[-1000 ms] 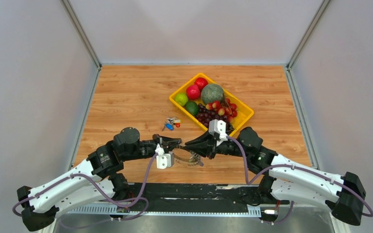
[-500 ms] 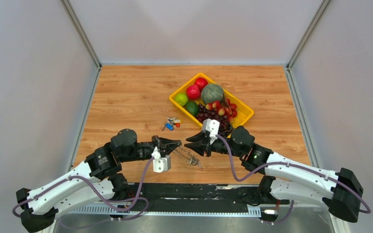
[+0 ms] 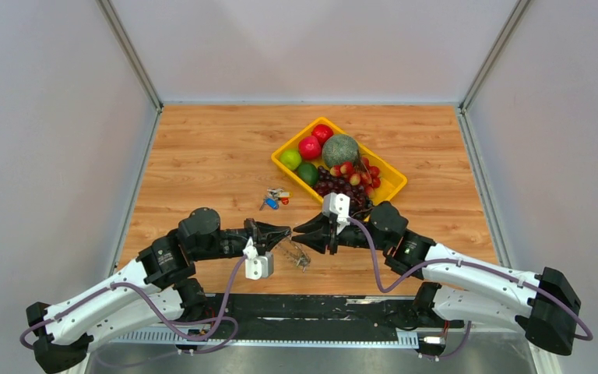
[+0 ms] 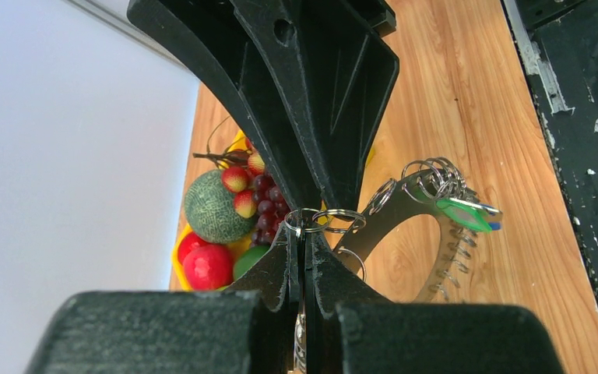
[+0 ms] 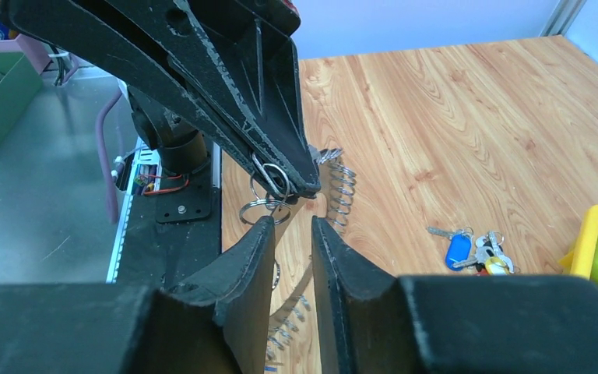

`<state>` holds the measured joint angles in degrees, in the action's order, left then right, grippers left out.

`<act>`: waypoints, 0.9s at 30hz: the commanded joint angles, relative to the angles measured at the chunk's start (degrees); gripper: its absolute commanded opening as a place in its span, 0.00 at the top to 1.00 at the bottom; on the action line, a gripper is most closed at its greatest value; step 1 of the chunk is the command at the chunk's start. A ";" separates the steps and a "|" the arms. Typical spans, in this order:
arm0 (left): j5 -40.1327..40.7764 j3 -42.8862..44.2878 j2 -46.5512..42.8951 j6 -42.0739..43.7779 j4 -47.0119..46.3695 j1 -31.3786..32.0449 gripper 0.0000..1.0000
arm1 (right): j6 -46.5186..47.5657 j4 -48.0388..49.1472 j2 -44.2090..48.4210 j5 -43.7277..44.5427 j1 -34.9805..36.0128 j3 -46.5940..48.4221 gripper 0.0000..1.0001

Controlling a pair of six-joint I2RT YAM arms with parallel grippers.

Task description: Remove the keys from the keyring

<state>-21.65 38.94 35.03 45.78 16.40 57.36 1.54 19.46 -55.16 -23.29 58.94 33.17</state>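
Silver keyring point(image 4: 393, 218) | clamped in left gripper point(image 4: 304, 234) | right gripper point(image 5: 292, 224) apart, just beside it

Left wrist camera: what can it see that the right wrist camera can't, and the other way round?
Only the left wrist view shows the green-capped key hanging on the keyring, with the melon and red apple behind it. Only the right wrist view shows the small loose bunch of keys lying on the table, and the right gripper with its jaws standing apart. Both views show the keyring, the wooden table, and the left gripper pinching one of the keyring's small rings.
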 commanded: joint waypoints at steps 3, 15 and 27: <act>-1.75 0.35 -0.83 1.61 -4.45 0.17 1.00 | -1.26 3.88 0.99 -1.96 -0.14 1.18 0.72; -1.72 0.05 -1.18 1.92 -4.97 0.13 1.00 | -3.84 6.62 -3.07 -5.04 -0.16 2.34 0.73; -0.62 -0.36 -2.14 1.94 -5.42 0.18 1.00 | -11.68 9.43 -5.09 -5.55 -0.21 2.58 1.00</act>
<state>-21.10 38.11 33.76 46.63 17.54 57.30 -5.13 26.02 -60.29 -27.68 58.22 33.39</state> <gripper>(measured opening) 0.018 0.028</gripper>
